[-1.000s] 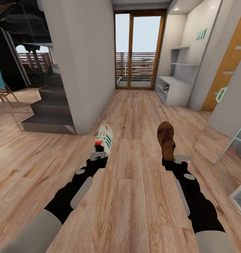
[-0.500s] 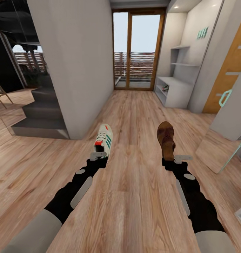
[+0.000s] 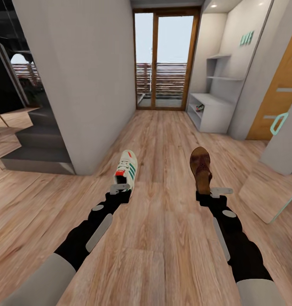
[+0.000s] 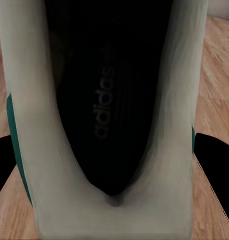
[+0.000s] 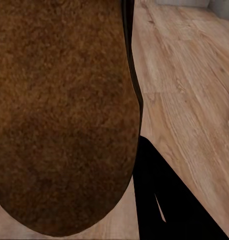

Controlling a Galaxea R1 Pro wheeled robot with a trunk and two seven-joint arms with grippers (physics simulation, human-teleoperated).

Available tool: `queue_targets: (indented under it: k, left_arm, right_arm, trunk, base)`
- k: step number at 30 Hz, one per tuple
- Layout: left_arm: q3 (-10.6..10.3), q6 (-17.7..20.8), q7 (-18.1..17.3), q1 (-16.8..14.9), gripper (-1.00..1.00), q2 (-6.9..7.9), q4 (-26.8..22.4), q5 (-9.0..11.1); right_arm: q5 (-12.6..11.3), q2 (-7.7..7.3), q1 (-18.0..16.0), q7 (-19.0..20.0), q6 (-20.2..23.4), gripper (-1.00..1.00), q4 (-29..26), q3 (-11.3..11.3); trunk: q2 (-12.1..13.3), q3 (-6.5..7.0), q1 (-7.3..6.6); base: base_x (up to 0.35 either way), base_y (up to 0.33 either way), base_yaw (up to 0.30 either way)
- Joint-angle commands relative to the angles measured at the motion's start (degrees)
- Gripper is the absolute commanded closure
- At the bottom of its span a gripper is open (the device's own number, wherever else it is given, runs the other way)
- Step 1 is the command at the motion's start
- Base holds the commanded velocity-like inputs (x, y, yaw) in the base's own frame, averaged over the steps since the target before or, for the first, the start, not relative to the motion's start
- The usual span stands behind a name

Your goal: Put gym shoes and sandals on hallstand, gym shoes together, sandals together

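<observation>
Though gripped, sneaker (image 3: 127, 166) heel partly hides L tool (image 3: 120, 187).

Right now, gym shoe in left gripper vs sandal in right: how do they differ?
Colour: the gym shoe is cream-white with green stripes and a red-orange tongue; the sandal is dark brown. Build: the gym shoe is closed, with a dark inside; the sandal shows an open brown footbed. Holder: left gripper has the gym shoe, right gripper the sandal. Shared: both are held at the heel, toes pointing forward, above the corridor floor.
</observation>
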Motion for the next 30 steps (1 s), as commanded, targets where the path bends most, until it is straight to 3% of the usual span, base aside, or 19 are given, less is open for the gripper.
queue_targets:
  k: [1, 30]
  left_arm:
    - [-0.3, 0.2, 0.6, -0.1, 1.0, 0.0, -0.1, 0.5]
    - [-0.3, 0.5, 0.6, -0.1, 1.0, -0.22, -0.1, 0.6]
  right_arm:
    - [0.1, -0.01, 0.0, -0.2, 0.4, 1.0, 0.0, 0.1]
    - [0.3, -0.01, 0.0, -0.2, 0.4, 1.0, 0.0, 0.1]
  trunk:
    - [0.0, -0.05, 0.02]
    - [0.0, -0.05, 0.02]
  base:
    - [0.342, -0.054, 0.0]
    - [0.346, -0.002, 0.0]
